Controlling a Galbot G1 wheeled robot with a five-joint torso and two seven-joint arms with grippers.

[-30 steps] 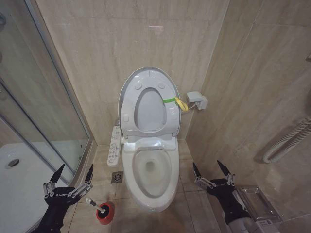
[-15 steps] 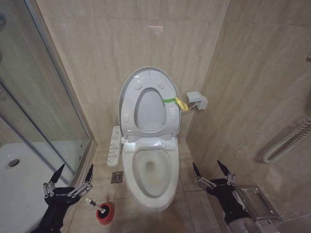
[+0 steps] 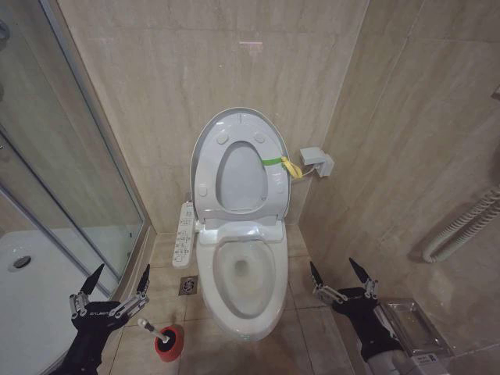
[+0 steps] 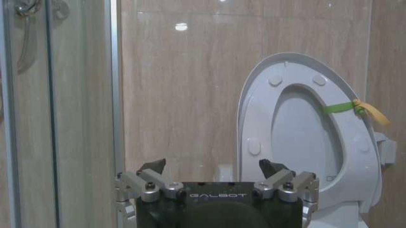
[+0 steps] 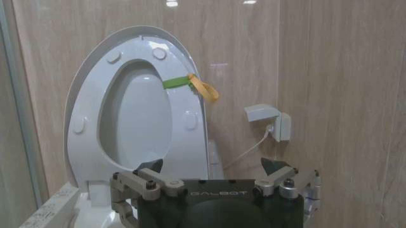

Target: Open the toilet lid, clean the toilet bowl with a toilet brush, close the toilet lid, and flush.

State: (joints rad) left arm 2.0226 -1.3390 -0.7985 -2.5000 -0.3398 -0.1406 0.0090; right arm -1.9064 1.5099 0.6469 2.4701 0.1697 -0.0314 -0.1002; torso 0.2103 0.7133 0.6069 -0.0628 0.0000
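The toilet lid point(image 3: 238, 176) stands upright against the back wall, a yellow-green strap point(image 3: 283, 164) tied at its right side. Below it the white toilet bowl point(image 3: 244, 308) lies uncovered. The toilet brush point(image 3: 150, 326) leans in a red cup holder point(image 3: 169, 344) on the floor left of the bowl. My left gripper point(image 3: 121, 273) hangs open just above and left of the brush, holding nothing. Right of the bowl, my right gripper point(image 3: 333, 267) is open and empty too. The left wrist view has the left gripper point(image 4: 211, 166) facing the wall left of the lid point(image 4: 298, 128); the right gripper point(image 5: 212, 166) faces the wall right of the lid.
A glass shower enclosure point(image 3: 78, 156) and white shower tray point(image 3: 31, 281) close off the left. A button panel point(image 3: 185, 234) hangs beside the bowl, a floor drain point(image 3: 188, 285) below it. On the right: a wall box point(image 3: 316, 162), a white hose point(image 3: 461, 223), a metal tray point(image 3: 410, 324).
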